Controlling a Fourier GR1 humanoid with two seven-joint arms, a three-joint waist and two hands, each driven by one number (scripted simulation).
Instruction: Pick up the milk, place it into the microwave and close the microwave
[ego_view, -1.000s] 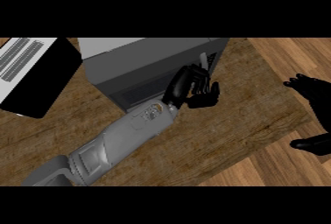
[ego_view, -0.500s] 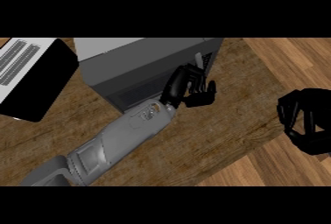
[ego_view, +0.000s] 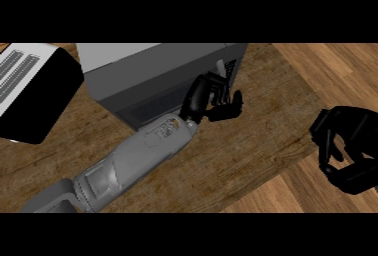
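1. Your left hand (ego_view: 214, 100) sits at the microwave's (ego_view: 159, 75) front right corner, fingers curled, nothing visibly in them; it looks placed to work the door.
2. Your right hand (ego_view: 347, 147) hangs off the counter (ego_view: 244, 150) at the view's right, fingers curled round empty space.
3. The milk is nowhere in sight, so you can't read its position, heading or long axis; it may already be inside.
4. The microwave's long side runs along the upper left, beside a black-and-white appliance (ego_view: 33, 90).
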